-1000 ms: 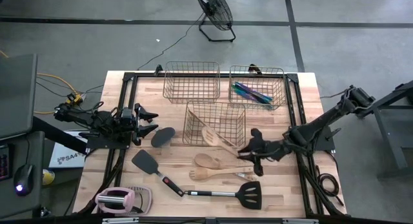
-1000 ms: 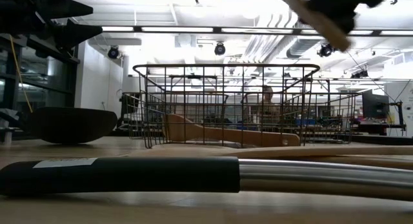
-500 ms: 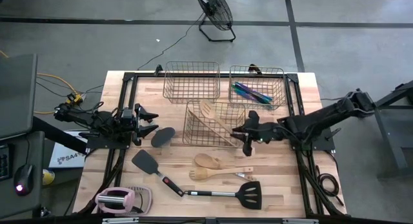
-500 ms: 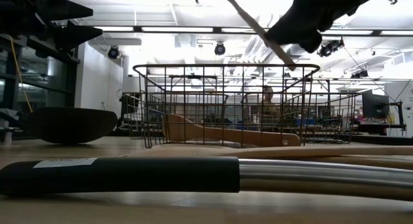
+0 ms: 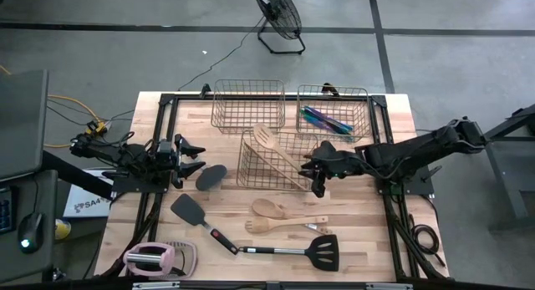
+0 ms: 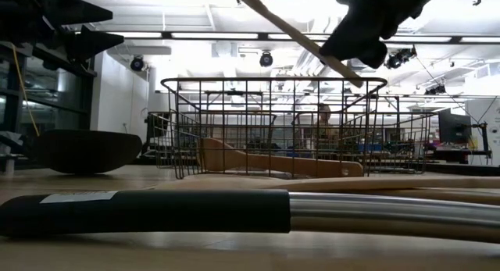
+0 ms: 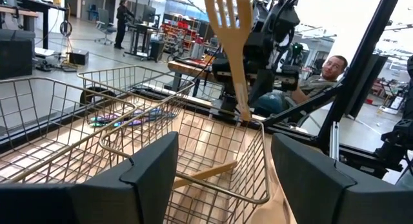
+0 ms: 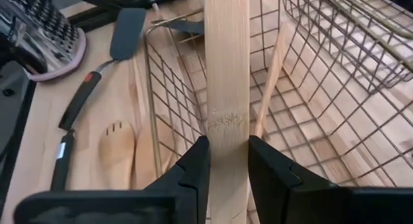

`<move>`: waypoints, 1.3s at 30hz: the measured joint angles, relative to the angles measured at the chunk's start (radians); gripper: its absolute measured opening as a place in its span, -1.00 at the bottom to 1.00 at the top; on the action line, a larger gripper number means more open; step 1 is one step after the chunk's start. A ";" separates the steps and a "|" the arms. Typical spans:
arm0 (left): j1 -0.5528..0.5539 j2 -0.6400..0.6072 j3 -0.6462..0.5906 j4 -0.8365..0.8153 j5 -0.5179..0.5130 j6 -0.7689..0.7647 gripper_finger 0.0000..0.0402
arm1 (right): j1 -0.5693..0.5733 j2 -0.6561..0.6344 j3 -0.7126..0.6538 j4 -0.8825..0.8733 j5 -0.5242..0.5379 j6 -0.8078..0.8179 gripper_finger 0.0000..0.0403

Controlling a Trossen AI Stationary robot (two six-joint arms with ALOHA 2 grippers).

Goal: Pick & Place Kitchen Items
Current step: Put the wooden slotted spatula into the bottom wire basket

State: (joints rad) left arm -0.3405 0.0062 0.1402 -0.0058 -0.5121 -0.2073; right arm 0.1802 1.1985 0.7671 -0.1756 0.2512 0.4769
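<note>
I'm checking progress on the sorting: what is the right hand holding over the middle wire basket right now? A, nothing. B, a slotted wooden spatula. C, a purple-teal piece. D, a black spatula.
B: the right hand is shut on the handle of the slotted wooden spatula, whose slotted head rises above the middle wire basket.

Slotted wooden spatula (image 5: 276, 147): we see it pale, airborne, tilted over the middle basket, handle clamped in the right hand (image 5: 318, 175).
Wooden spatula in basket (image 6: 266, 162): we've got it lying flat inside.
Wooden spoon (image 5: 273, 209): ours on the table, in front of that basket.
Wooden fork-spoon (image 5: 280, 226): flat, just nearer us.
Black slotted spatula (image 5: 294, 250): metal shaft, front of table.
Black spatula (image 5: 199, 219): red-accented handle, angled.
Black spoon (image 5: 211, 176): left of basket.
Iridescent pieces (image 5: 324, 120): we spot them in the far right basket.
</note>
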 joint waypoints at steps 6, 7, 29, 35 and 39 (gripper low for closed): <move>0.000 0.000 0.000 -0.003 -0.005 -0.008 0.21 | -0.007 0.063 0.092 -0.131 0.000 0.042 -0.62; 0.000 0.000 0.000 -0.005 -0.006 -0.008 0.21 | -0.010 0.081 0.108 -0.154 0.001 0.050 -0.62; 0.000 0.000 0.000 -0.057 -0.007 -0.034 0.21 | -0.109 0.310 0.243 -0.354 -0.153 0.202 -0.59; 0.000 0.000 0.000 -0.057 -0.007 -0.038 0.21 | -0.133 0.341 0.245 -0.343 -0.180 0.200 -0.59; 0.000 0.000 0.000 -0.056 -0.006 -0.054 0.21 | -0.146 0.343 0.245 -0.342 -0.179 0.193 -0.58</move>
State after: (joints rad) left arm -0.3405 0.0059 0.1402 -0.0620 -0.5186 -0.2609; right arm 0.0341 1.5414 1.0122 -0.5174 0.0718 0.6702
